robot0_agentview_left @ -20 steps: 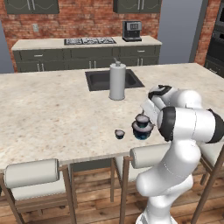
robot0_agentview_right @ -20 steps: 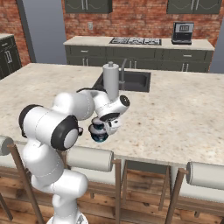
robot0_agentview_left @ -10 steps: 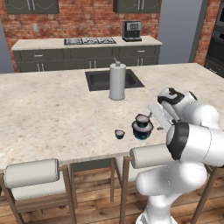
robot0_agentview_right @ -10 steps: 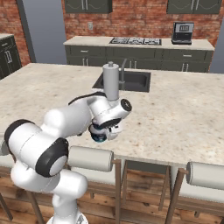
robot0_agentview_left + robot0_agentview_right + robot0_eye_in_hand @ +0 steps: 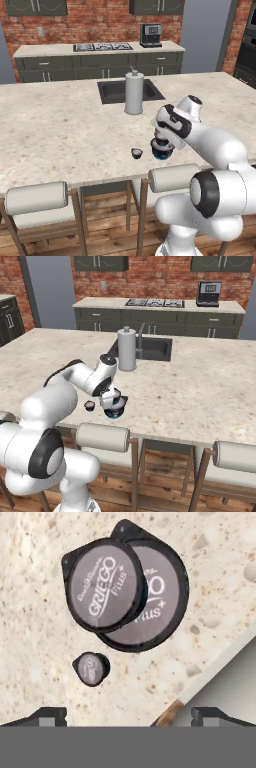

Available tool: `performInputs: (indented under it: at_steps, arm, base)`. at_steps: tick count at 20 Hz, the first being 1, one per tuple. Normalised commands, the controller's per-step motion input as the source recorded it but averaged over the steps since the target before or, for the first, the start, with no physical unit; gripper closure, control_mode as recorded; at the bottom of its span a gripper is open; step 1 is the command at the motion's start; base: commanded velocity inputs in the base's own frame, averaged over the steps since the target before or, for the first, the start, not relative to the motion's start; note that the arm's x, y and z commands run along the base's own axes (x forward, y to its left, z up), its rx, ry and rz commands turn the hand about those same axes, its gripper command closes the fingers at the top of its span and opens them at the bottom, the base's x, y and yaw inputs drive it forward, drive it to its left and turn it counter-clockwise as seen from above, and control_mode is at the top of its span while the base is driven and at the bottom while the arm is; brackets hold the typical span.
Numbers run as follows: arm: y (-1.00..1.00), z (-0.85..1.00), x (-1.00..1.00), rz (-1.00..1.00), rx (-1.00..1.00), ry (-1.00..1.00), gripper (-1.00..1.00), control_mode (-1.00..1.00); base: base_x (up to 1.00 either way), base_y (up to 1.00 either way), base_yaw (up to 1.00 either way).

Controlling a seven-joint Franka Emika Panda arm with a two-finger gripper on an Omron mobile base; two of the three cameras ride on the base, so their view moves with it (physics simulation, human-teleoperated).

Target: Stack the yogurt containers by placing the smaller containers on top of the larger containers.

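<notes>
1. The pincer (image 5: 127,714) hangs over the front edge of the surface (image 5: 60,130), looking straight down; its two tips sit wide apart with nothing between them, so it is released.
2. From the hand camera, the mid cup (image 5: 104,584) lies on top of the big cup (image 5: 150,607), shifted toward one side so that part of the big cup's lid shows beside it. Both lids read "GRIEGO Plus".
3. The tiny cup (image 5: 91,668) stands alone on the surface, near the stack but apart from it.
4. In the left base camera, the stack sits under the arm's wrist near the front edge: the big cup (image 5: 161,152) shows its blue base, and the tiny cup (image 5: 136,153) stands to its left.
5. In the right base camera, the big cup (image 5: 114,411) shows just below the hand, with the tiny cup (image 5: 90,405) to its left.
6. The grey cylinder (image 5: 134,92) with a knob stands upright by the sink (image 5: 130,91), well behind the cups.
7. Padded stools (image 5: 35,199) stand under the front edge of the surface.
</notes>
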Motion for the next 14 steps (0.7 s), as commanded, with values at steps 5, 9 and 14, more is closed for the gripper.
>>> performInputs:
  at_steps: [5, 9, 14]
  arm:
    - [0.54, 0.01, -0.24, -0.03, -0.04, 0.01, -1.00, -1.00]
    - [0.43, 0.00, 0.00, -0.02, -0.01, 0.02, -1.00, -1.00]
    - [0.35, -0.05, 0.09, -0.02, -0.08, 0.01, -1.00, -1.00]
  base:
    - [0.00, 0.00, 0.00]
    - [0.00, 0.00, 0.00]
    - [0.00, 0.00, 0.00]
